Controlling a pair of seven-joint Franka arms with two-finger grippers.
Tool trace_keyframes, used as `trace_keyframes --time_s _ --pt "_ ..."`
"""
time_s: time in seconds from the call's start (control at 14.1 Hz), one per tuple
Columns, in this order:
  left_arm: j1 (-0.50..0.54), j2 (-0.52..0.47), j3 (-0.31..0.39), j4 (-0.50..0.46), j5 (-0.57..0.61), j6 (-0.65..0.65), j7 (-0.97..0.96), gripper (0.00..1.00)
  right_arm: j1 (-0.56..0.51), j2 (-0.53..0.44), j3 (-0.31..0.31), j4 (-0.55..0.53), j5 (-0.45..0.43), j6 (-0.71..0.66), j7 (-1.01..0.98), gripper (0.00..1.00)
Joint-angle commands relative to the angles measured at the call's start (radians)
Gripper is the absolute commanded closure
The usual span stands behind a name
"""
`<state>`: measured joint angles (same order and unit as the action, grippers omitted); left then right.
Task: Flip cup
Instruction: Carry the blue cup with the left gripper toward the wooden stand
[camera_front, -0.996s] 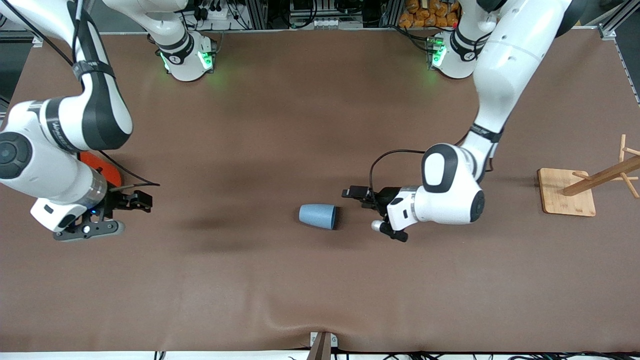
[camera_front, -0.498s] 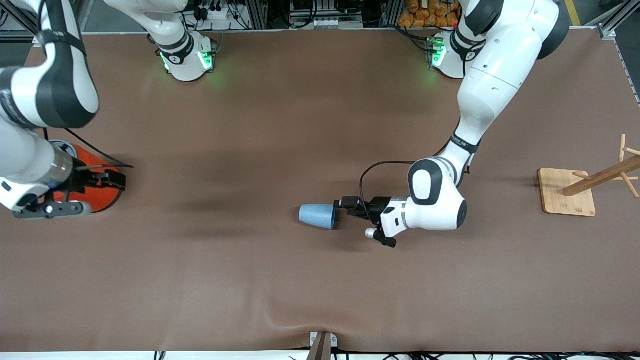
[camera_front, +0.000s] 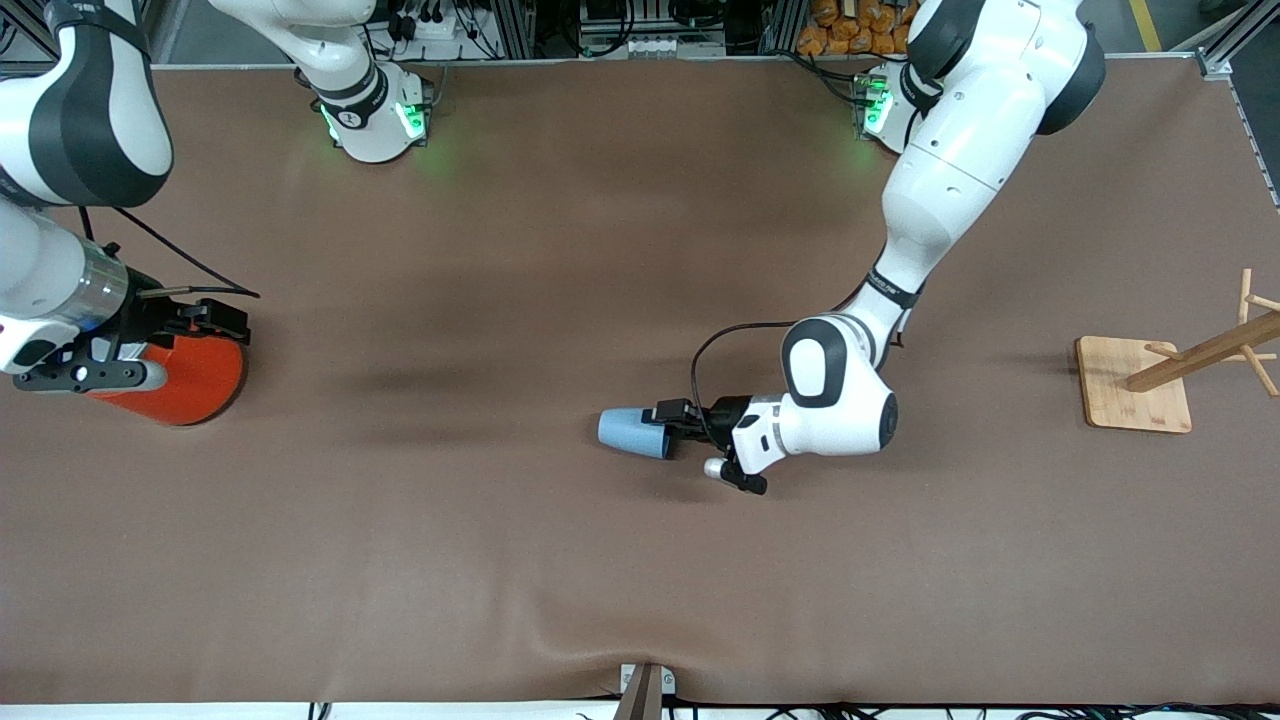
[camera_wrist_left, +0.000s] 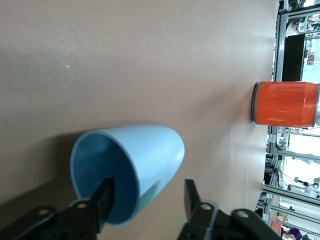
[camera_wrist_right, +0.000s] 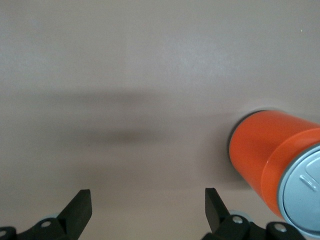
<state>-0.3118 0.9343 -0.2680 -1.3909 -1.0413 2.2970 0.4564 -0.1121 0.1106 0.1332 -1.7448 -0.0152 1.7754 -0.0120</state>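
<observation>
cup on its side, rim between open left claw fingers

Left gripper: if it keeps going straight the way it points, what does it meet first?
The left gripper would meet the small light-blue tapered plastic cup, lying on its side, mouth toward it. One finger looks already inside the rim, the other outside; depth is uncertain.
</observation>
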Motion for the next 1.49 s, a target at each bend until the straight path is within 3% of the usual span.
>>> trace_keyframes --time_s 0.0,0.07,0.14,0.43,0.57,0.71,1.14,1.42 --pt "-0.021 0.015 0.001 0.027 -0.028 0.022 0.018 0.62 -0.018 -0.094 0.02 -0.145 0.02 0.096 0.003 0.0" --pt "-0.026 0.012 0.001 0.027 -0.028 0.022 0.016 0.84 -0.014 -0.098 0.023 -0.153 0.018 0.102 0.001 0.0" --pt "-0.029 0.009 0.001 0.027 -0.028 0.022 0.01 1.0 0.0 -0.098 0.023 -0.151 0.011 0.102 -0.002 0.0" --pt "-0.027 -0.05 0.016 0.026 0.013 0.021 -0.007 1.0 0.074 -0.095 0.025 -0.139 -0.121 0.116 -0.002 0.0" --pt "-0.016 -0.1 0.016 0.023 0.094 0.018 -0.121 1.0 0.069 -0.095 0.023 -0.122 -0.124 0.104 -0.008 0.0" --pt "0.003 -0.162 0.015 0.021 0.243 0.007 -0.288 1.0 0.069 -0.091 0.022 -0.072 -0.126 0.038 -0.009 0.0" --pt "0.157 -0.339 0.018 0.006 0.604 -0.319 -0.56 1.0 0.036 -0.086 0.016 0.108 -0.121 -0.152 -0.089 0.0" --pt "0.203 -0.477 0.018 -0.123 0.861 -0.375 -0.63 1.0 0.02 -0.081 0.016 0.218 -0.111 -0.27 -0.088 0.0"
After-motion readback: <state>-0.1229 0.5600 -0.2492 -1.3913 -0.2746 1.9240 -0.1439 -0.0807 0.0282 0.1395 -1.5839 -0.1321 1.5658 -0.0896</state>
